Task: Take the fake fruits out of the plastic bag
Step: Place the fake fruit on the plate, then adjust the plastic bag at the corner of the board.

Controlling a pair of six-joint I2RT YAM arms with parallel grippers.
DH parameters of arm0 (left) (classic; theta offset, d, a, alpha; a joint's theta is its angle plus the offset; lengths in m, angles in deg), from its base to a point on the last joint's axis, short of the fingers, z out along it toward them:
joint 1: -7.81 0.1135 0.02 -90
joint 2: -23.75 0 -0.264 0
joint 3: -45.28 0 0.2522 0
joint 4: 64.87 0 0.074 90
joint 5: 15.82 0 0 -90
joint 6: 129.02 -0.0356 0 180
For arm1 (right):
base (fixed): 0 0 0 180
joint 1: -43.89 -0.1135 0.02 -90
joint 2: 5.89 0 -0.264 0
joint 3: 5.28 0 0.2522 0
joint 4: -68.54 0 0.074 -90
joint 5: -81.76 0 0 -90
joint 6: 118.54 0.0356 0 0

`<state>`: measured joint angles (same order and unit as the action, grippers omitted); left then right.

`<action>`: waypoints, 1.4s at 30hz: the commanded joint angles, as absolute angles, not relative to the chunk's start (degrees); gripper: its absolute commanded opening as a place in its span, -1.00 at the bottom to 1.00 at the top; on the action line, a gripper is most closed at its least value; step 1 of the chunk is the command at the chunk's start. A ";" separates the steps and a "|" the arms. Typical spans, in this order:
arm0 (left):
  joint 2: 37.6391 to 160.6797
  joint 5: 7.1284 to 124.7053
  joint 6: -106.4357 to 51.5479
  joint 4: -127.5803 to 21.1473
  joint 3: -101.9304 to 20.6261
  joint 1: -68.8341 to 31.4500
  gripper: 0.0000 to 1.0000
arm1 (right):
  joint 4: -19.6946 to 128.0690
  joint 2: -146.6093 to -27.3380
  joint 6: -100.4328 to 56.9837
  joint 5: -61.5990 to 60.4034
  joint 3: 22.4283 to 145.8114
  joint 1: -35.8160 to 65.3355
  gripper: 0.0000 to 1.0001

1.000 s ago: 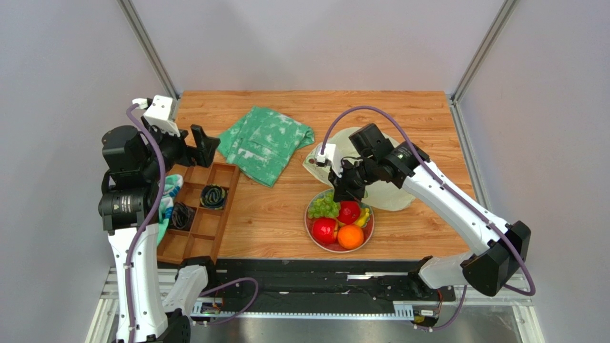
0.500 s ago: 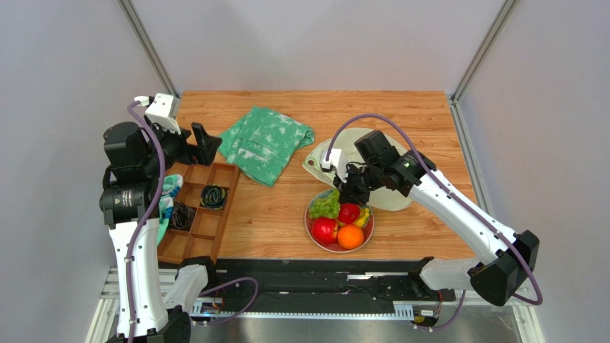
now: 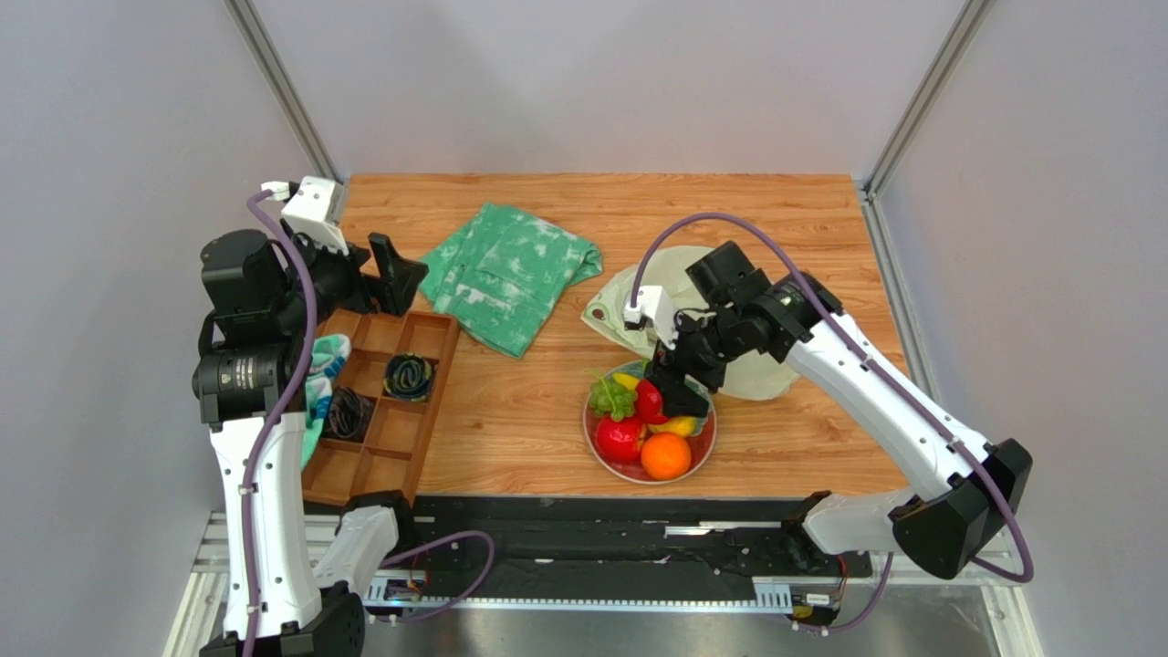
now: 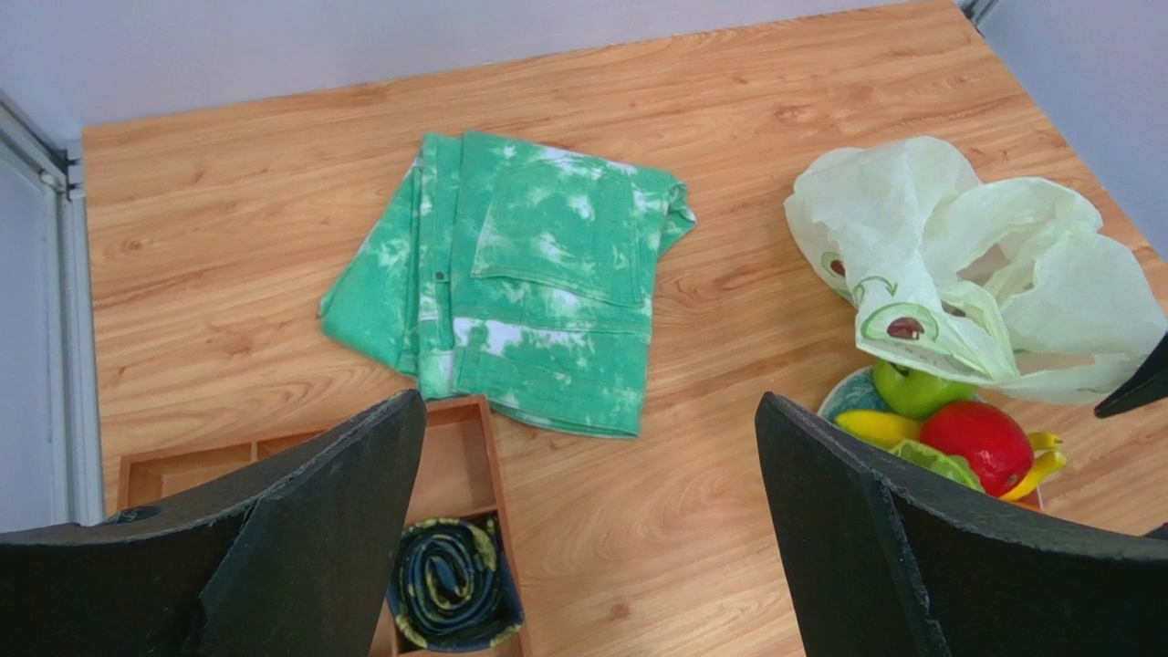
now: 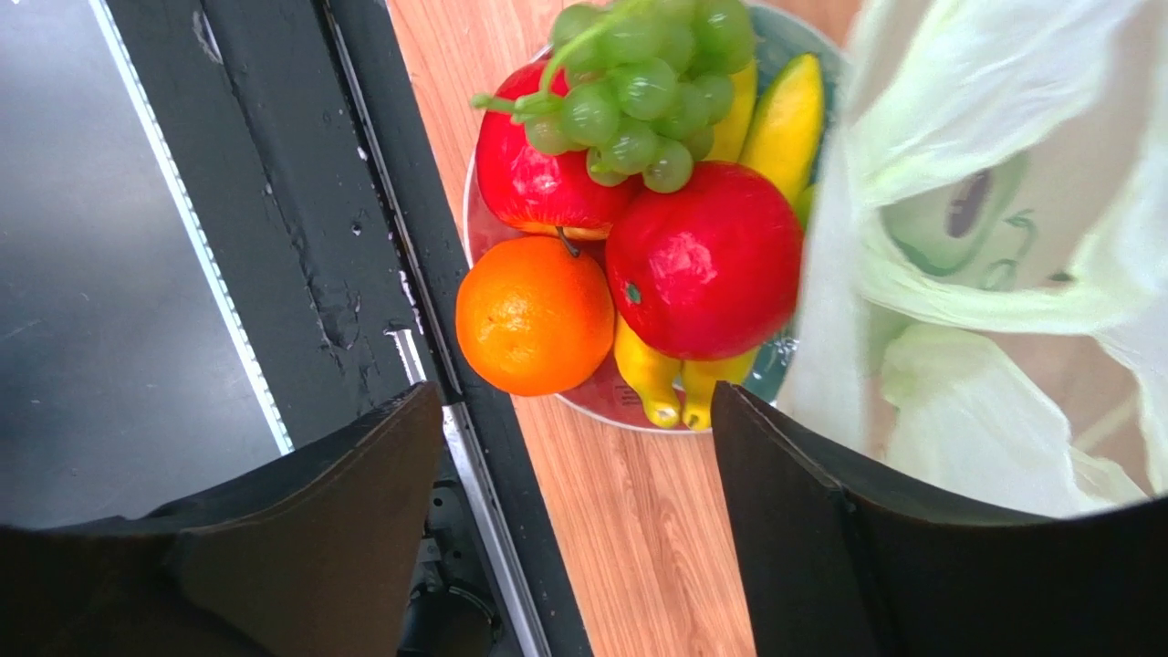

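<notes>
From above, the right gripper (image 3: 675, 383) hangs over the far side of the plate (image 3: 639, 478) holding the orange (image 3: 666, 456), a red fruit (image 3: 620, 440) and grapes (image 3: 610, 398). The plastic bag (image 3: 613, 308) lies just behind. In the left wrist view, the left gripper (image 4: 590, 411) is spread wide, well apart from the bag, and a green apple (image 4: 916, 388) sits against the bag's edge. In the right wrist view, the fingers (image 5: 343, 520) are wide and empty, with the fruit below between them and the bag beside the plate.

Folded green-and-white cloth (image 3: 507, 274), wooden divided tray (image 3: 428, 338), dark coil (image 3: 407, 375), perhaps a belt, inside
</notes>
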<state>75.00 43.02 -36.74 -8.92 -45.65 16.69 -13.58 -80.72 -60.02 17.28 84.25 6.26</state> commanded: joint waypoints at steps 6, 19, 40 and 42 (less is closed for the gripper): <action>75.96 39.64 -34.28 -11.56 -43.28 17.21 0.99 | -12.81 -76.39 -59.47 14.54 92.86 7.24 0.69; 77.45 38.67 -33.22 -11.56 -43.71 17.21 0.98 | 7.47 -72.95 -64.13 -15.08 72.04 10.30 0.82; 80.27 39.02 -35.07 -11.03 -42.93 15.81 0.99 | 11.70 -86.96 -47.36 5.63 99.17 34.23 1.00; 80.35 39.90 -35.85 -11.30 -41.09 15.02 0.98 | 14.86 -77.23 -45.60 5.65 91.76 30.01 1.00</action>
<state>80.77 39.20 -34.25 -10.05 -43.70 16.12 14.03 -94.21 -51.57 -4.97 102.24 37.23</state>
